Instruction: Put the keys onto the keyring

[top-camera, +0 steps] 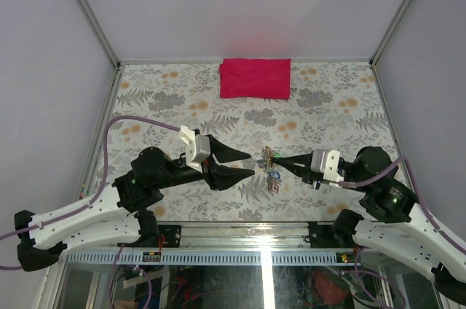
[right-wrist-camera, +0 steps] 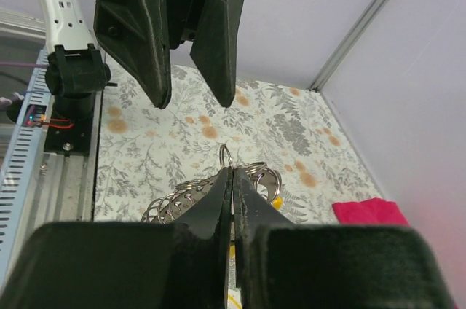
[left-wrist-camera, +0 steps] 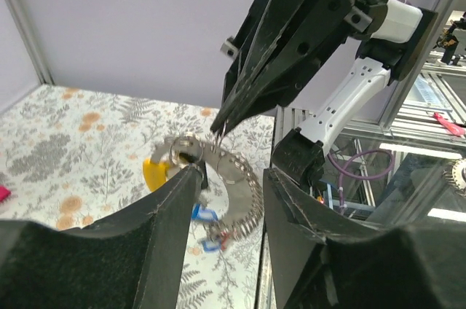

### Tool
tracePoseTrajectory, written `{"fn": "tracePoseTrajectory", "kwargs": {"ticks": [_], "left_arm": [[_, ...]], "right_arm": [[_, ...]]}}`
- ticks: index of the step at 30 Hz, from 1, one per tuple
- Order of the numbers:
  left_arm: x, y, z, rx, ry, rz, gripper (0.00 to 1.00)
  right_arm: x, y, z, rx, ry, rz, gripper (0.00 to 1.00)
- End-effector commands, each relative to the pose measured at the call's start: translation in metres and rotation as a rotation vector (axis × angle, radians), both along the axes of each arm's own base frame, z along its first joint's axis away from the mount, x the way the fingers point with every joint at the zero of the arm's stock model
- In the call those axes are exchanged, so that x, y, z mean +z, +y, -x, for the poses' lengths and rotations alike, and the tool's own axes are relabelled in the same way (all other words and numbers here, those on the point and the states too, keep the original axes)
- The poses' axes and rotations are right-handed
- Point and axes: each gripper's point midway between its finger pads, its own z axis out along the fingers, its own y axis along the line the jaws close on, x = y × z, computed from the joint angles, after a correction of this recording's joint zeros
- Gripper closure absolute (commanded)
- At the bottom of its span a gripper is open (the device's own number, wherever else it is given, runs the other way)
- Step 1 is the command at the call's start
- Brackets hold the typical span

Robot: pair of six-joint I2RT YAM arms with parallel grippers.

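My right gripper is shut on the keyring, a thin wire loop that sticks up just past its fingertips. Below it hangs a fanned bunch of silvery keys, above the table. In the left wrist view the same keys curve down from the right gripper, with a yellow tag, blue tags and a red one. My left gripper is open, one finger on each side of the bunch, a little short of it. From above, the left gripper faces the right gripper across the keys.
A folded red cloth lies at the back of the flowered table. Grey walls stand on three sides. The metal rail and the arm bases run along the near edge.
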Motion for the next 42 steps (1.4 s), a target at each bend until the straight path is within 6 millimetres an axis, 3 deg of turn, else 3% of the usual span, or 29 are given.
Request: {"fn": "tracePoseTrajectory", "kwargs": {"ticks": [1,13,30,42], "left_arm": [[0.03,-0.004,0.004,-0.035,-0.133,0.03,0.57],[0.039,-0.015,0.002,-0.053,-0.183,0.019,0.65],[0.026,-0.024,0.0,-0.068,-0.16,-0.013,0.72],[0.038,-0.014,-0.003,-0.022,-0.159,0.038,0.73]], "right_arm": [[0.03,0.0,0.005,0.011,0.045,-0.116,1.0],[0.039,0.007,0.01,0.053,0.124,-0.173,1.0],[0.048,0.008,0.015,0.082,0.133,-0.197,1.0],[0.049,0.006,0.022,0.114,0.11,-0.187,1.0]]}}
